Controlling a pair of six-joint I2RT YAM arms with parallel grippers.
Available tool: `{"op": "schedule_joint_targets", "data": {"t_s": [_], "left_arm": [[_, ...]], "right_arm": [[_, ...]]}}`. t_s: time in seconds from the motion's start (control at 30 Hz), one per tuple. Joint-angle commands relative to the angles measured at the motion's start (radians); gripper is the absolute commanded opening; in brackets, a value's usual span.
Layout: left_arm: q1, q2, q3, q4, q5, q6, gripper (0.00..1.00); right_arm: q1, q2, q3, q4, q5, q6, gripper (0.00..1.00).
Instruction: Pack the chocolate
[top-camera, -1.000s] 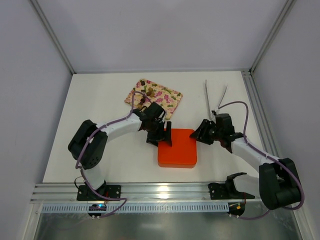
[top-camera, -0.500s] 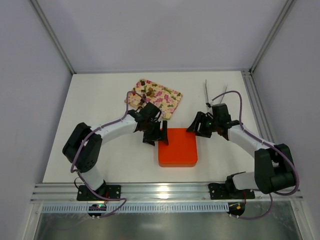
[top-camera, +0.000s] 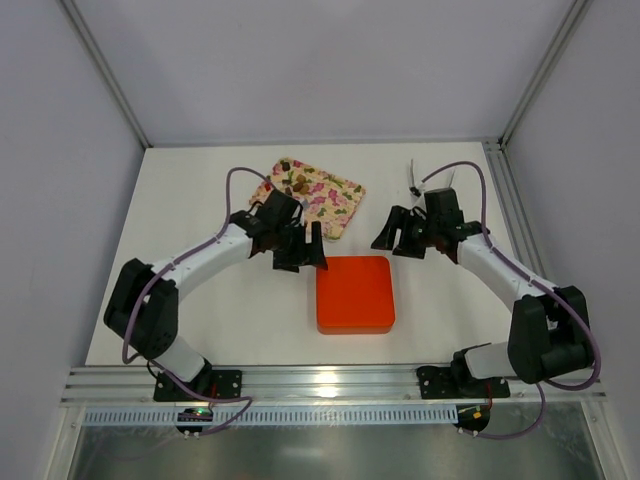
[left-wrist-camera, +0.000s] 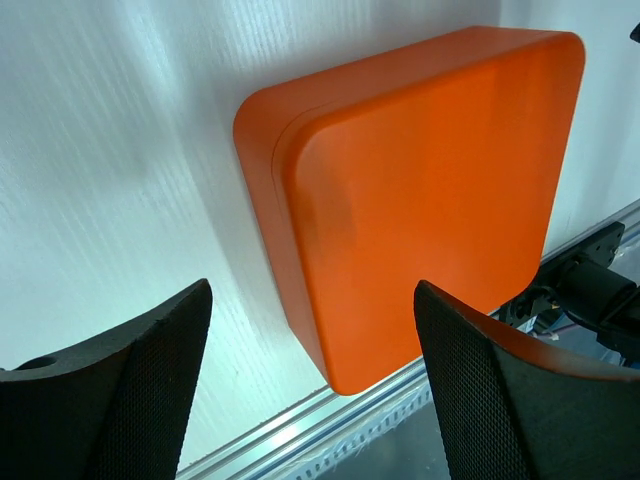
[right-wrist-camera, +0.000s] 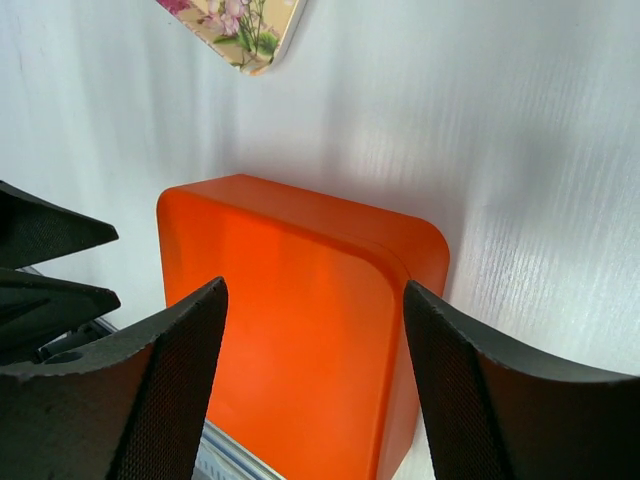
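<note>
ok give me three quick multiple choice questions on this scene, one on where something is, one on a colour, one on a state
1. Where is the floral tray relative to the square box?
A) stacked on it
B) farther back, to the left
C) nearer the front edge, to the right

2. What colour is the box?
A) blue
B) orange
C) white

3. How is the left gripper?
A) shut on the box
B) shut on the tray
C) open, holding nothing

Answers: 1 B, the top view shows the tray behind the box and leftward. 2 B, every view shows it orange. 3 C, its wrist view shows the jaws spread wide with nothing between them.
</note>
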Motion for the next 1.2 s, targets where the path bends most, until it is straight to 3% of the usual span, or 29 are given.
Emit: {"op": "schedule_joint_targets", "data": {"t_s": [0.0, 0.43, 0.7, 0.9, 1.17], "left_arm": [[0.008, -0.058, 0.048, -0.009, -0.011, 0.039, 0.8], [0.025, -0.25, 0.119, -0.161, -0.141, 0.112, 0.84], [0.025, -0.365, 0.137, -0.259, -0.301, 0.12, 0.86], [0.025, -0.501, 0.093, -0.29, -0.381, 0.112, 0.86], [0.025, -0.583, 0.068, -0.308, -0.421, 0.092, 0.88]], "right_arm": [[0.005, -0.055, 0.051, -0.033, 0.029, -0.019, 0.73], [0.004, -0.328, 0.085, -0.137, 0.163, -0.022, 0.78], [0.004, -0.539, 0.097, -0.229, 0.325, -0.051, 0.88], [0.002, -0.63, 0.097, -0.312, 0.408, -0.076, 0.98], [0.004, -0.675, 0.08, -0.318, 0.441, -0.104, 1.0]]}}
